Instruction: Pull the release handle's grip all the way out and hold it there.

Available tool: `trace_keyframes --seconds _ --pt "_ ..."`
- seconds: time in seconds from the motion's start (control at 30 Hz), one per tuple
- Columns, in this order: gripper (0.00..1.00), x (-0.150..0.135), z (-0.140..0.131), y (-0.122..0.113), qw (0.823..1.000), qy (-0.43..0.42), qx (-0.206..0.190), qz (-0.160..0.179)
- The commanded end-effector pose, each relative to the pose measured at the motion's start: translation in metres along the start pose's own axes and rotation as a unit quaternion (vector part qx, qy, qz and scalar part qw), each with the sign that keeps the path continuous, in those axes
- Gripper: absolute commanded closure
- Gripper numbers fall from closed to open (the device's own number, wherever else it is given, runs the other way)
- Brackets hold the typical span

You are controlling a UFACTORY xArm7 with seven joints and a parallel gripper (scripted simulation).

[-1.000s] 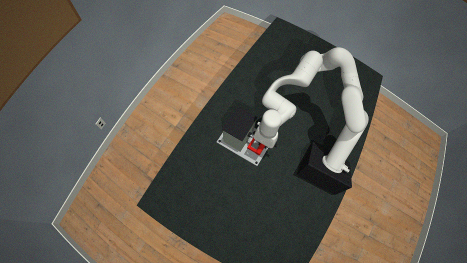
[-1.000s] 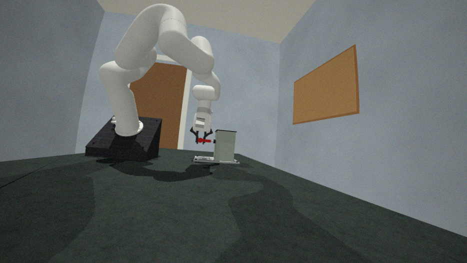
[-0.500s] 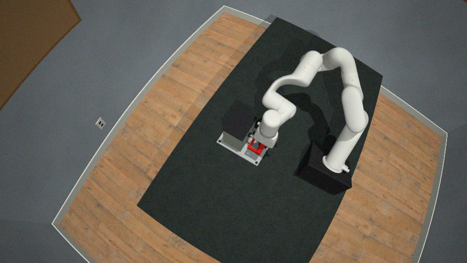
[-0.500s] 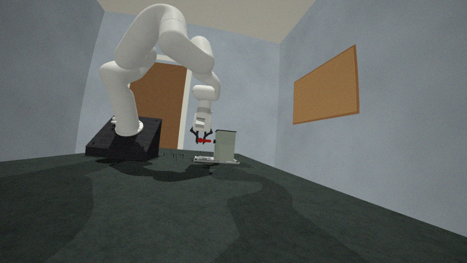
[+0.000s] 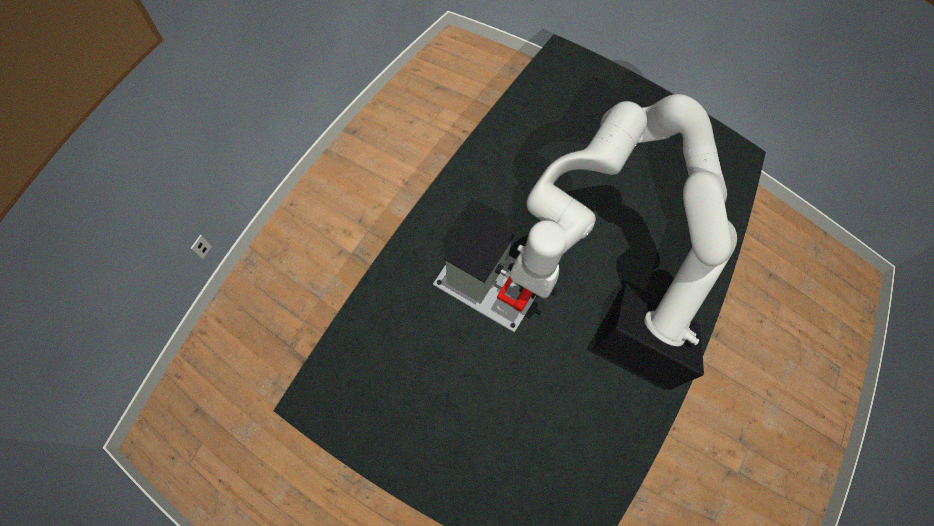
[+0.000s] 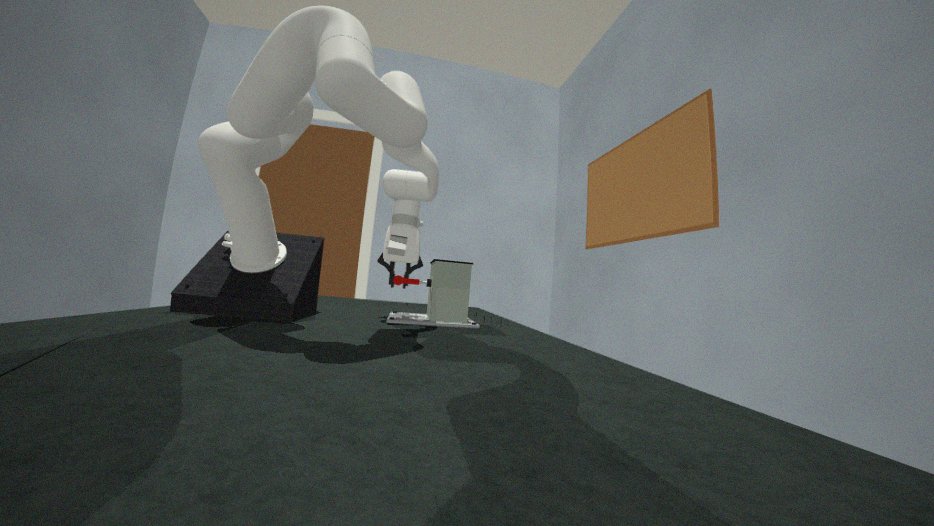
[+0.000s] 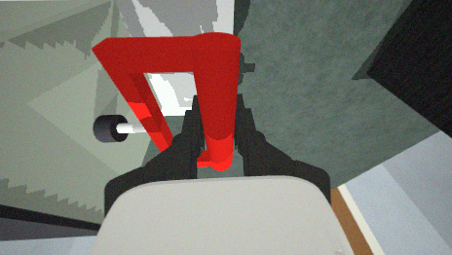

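The release handle's grip (image 7: 216, 97) is a red U-shaped frame with a round level bar. It stands out in front of a pale grey-green housing (image 6: 449, 290) on a light baseplate (image 6: 431, 322). My gripper (image 7: 218, 106) comes down from above and is shut on the red bar, one dark finger on each side. A white rod with a black knob (image 7: 109, 128) runs from the grip toward the housing. In the side view the gripper (image 6: 400, 271) holds the red grip (image 6: 405, 281) left of the housing. From above, the grip (image 5: 509, 299) shows under my wrist.
The arm's black wedge base (image 6: 251, 280) stands on the dark table mat to the left of the housing. The housing (image 5: 471, 251) is close beside my wrist. Walls, a door and a cork board lie far off.
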State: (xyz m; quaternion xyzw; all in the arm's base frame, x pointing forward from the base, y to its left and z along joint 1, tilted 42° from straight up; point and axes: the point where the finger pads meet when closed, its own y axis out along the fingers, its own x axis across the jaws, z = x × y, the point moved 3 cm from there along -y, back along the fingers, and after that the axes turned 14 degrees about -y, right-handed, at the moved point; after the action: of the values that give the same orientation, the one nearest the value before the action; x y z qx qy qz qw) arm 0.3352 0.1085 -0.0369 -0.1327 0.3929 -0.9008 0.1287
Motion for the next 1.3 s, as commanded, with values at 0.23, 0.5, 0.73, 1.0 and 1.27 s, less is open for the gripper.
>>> trace_keyframes --seconds 0.23,0.5,0.73,1.0,1.27 --pt "1.00 0.020 -0.006 -0.002 1.000 -0.001 0.000 0.001" --pt "1.00 0.038 -0.010 -0.001 1.000 -0.001 0.000 0.001" --pt "1.00 0.047 -0.013 -0.001 1.000 -0.001 0.000 0.001" --pt "1.00 0.049 -0.013 -0.001 1.000 -0.001 0.000 0.001" --pt "1.00 0.049 -0.013 -0.001 1.000 -0.001 0.000 0.001"
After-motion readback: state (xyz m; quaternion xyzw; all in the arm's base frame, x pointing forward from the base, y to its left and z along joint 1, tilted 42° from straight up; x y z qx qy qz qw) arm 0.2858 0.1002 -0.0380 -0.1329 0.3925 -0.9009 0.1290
